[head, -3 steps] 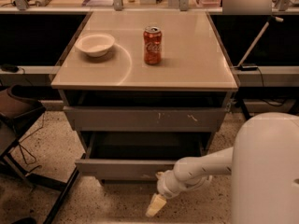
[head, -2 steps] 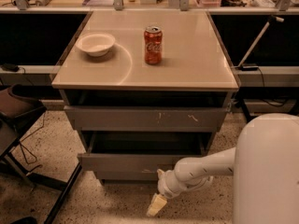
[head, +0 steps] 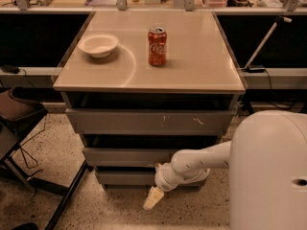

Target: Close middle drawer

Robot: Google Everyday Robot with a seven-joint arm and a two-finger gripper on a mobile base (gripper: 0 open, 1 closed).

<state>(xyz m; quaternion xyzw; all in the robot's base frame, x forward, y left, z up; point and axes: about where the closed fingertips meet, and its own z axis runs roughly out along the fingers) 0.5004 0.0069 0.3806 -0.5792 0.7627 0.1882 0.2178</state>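
The hand is a pale cream wedge, low near the floor. A rounded white wrist joins it to a smooth white tubular arm. The body is a big, rounded white shell with one small dark hole.

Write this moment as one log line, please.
middle drawer: partly open | gripper: low in front, pointing down | tabletop: can, bowl

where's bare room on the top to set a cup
The top is bare right of the can to its edge, and along the front. Tighter between bowl and can. The pincer hangs near the floor, below the middle drawer.
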